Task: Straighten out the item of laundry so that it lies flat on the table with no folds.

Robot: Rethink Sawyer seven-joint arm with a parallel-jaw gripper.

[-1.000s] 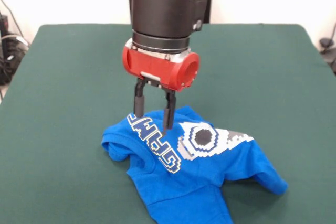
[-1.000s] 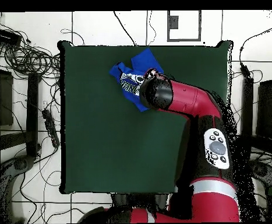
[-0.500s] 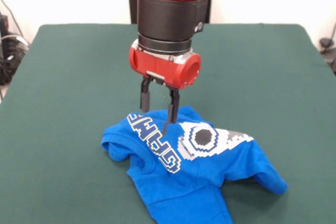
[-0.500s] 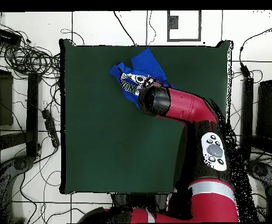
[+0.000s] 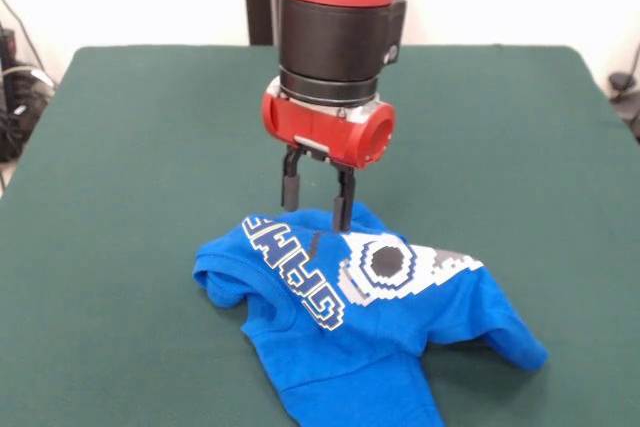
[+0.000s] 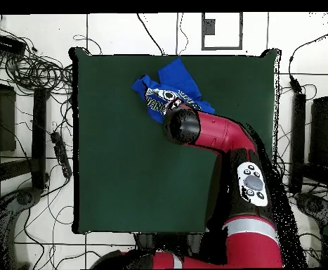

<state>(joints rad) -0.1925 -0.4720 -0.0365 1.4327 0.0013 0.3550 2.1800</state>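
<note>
The item of laundry (image 5: 380, 317), a bright blue T-shirt with a white-grey pixel print and outlined lettering, lies crumpled and folded on the dark green table (image 5: 130, 147) near its front edge. In the overhead view the shirt (image 6: 173, 84) sits near the table's (image 6: 124, 169) top edge, partly under the arm. My gripper (image 5: 317, 209) hangs just above the shirt's far edge. Its two dark fingers (image 5: 291, 187) are apart and hold nothing. In the overhead view the arm's wrist hides the gripper.
Cables and power strips (image 6: 33, 77) lie on the floor left of the table in the overhead view. Dark stands (image 6: 303, 133) flank the right side. Bare green cloth (image 5: 500, 127) stretches all around the shirt.
The gripper has come down a little and shifted right and back in the front view. The shirt has stayed as it was.
</note>
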